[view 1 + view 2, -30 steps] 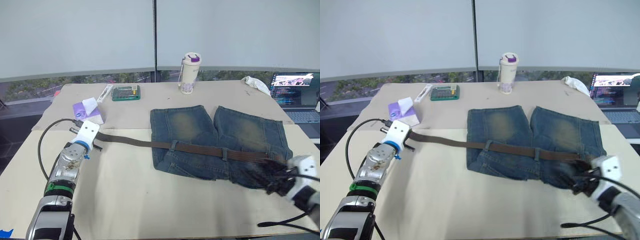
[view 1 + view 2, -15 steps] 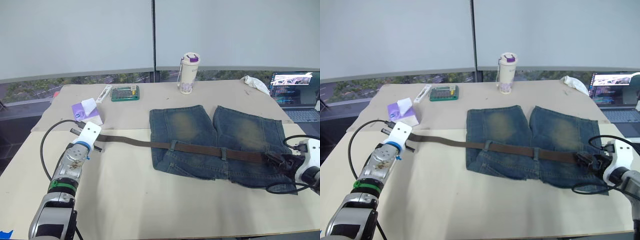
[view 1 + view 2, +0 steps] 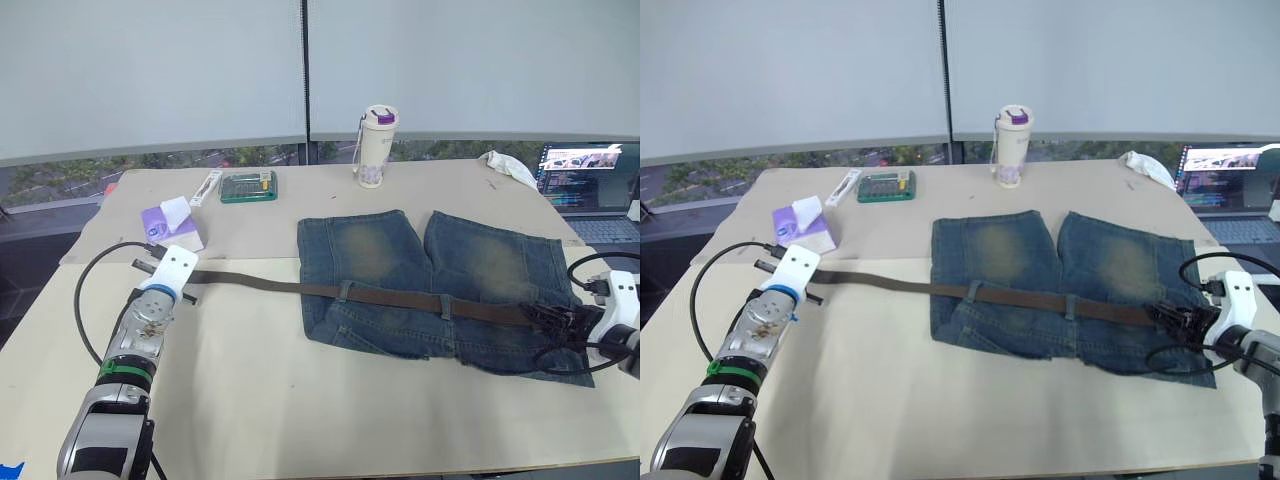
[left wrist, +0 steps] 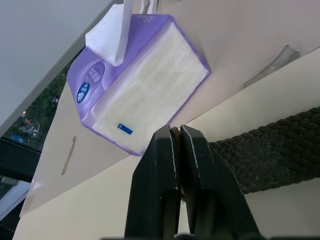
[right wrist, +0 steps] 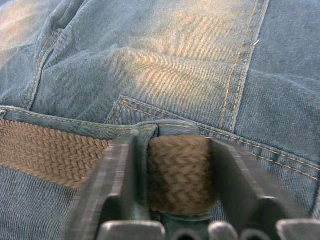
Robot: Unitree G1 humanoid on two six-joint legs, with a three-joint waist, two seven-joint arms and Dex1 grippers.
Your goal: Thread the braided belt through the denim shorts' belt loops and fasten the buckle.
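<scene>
On the counter (image 3: 300, 400), the denim shorts (image 3: 440, 285) lie flat, waistband toward the robot, legs pointing away. The braided belt (image 3: 400, 299) runs across the waistband, passing under the belt loops (image 3: 345, 291), and its free length stretches out over the bare counter to the robot's left. Left hand (image 4: 178, 137): fingers pressed together, resting at that far end of the belt; the wrist view shows the braid lying just beside the closed fingertips, and whether any of it is caught between them cannot be told. Right hand (image 5: 172, 150): spread, its two fingers straddling the belt at the right edge of the waistband, where the strap comes out of a loop; the fingers stand on either side of the strap. The buckle cannot be made out. Beyond the left hand sits a purple tissue pack (image 4: 140, 80) with a round blue label, its writing too small to read. A laptop (image 3: 590, 190) shows lines of unreadable text.
</scene>
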